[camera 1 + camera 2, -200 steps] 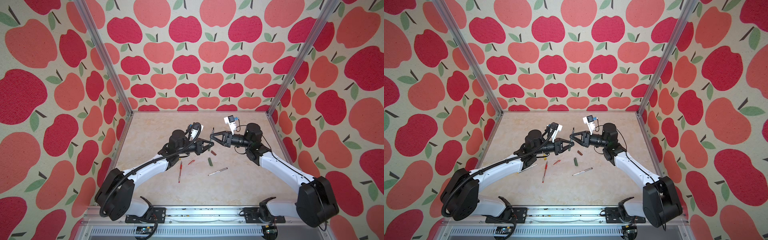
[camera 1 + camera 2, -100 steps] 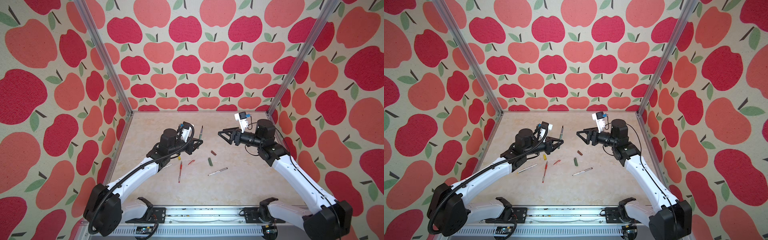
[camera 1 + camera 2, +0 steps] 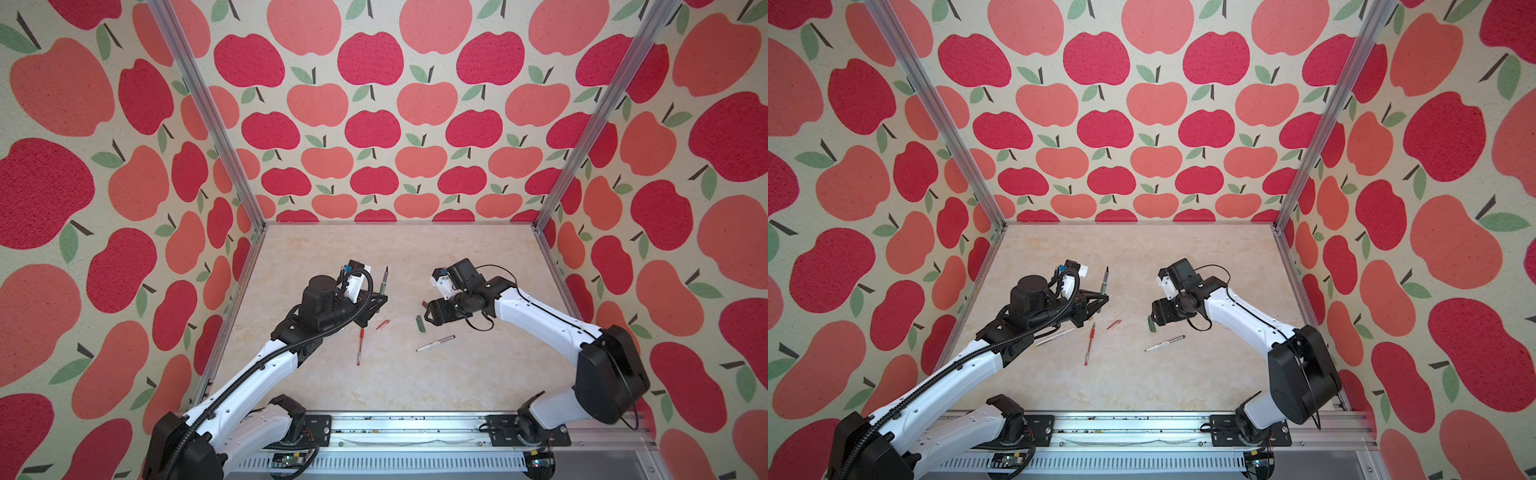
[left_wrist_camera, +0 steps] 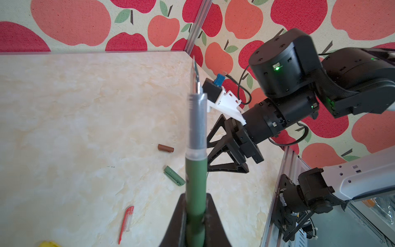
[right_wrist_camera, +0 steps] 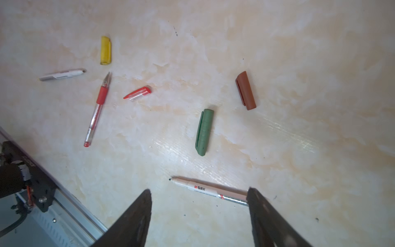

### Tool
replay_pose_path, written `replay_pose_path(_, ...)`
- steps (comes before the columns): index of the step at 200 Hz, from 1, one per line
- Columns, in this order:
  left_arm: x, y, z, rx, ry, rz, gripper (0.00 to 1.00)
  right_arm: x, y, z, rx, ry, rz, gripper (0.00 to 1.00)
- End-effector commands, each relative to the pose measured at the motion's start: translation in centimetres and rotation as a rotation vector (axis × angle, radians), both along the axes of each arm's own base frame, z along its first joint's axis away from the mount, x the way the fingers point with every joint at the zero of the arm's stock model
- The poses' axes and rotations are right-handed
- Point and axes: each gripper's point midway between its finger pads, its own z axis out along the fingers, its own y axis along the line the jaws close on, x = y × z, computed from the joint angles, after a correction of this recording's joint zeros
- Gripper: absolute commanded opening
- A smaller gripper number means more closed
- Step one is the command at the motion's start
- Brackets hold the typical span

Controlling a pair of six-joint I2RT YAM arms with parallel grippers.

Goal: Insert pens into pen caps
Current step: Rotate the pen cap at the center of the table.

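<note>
My left gripper [image 4: 196, 195] is shut on the dark green pen [image 4: 196, 166]. It holds the pen upright, tip up, above the left half of the table, as both top views show [image 3: 385, 282] [image 3: 1105, 280]. My right gripper [image 5: 198, 190] is open and empty, and it points down over the table. Just beyond its fingers lie the green cap [image 5: 204, 132] and a white pen [image 5: 209, 189]. The maroon cap [image 5: 245, 90], red cap [image 5: 138, 93], red pen [image 5: 97, 109], yellow cap [image 5: 105, 50] and a second white pen [image 5: 62, 74] lie apart on the table.
In a top view the green cap [image 3: 420, 324] lies right beside the right gripper [image 3: 429, 318]. The metal rail [image 3: 415, 432] runs along the front edge. Apple-patterned walls close off the table [image 3: 415, 386] at the back and both sides.
The two grippers were close together at mid-table; they have drawn apart. The right gripper has opened and swung down toward the table. The left has pulled back with the green pen.
</note>
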Motion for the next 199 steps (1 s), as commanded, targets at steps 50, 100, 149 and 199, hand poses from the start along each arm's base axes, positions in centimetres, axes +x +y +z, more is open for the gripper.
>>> replay_pose_path(50,-0.4,1.1,-0.2,-0.003,-0.021,0.039,0.0,1.0,7.1,0.2,0.223,0.177,-0.156,0.85)
replay_pose_path(100,-0.6,1.5,-0.1,0.007,-0.055,0.042,0.0,-1.0,10.3,-0.5,0.248,0.29,-0.165,0.85)
replay_pose_path(149,-0.6,1.4,-0.1,0.016,-0.065,0.033,0.0,-2.2,10.5,-2.6,0.255,0.344,-0.19,0.85)
replay_pose_path(199,-0.4,1.1,-0.1,0.02,-0.053,0.026,0.0,-3.0,9.7,-4.4,0.221,0.365,-0.198,0.86)
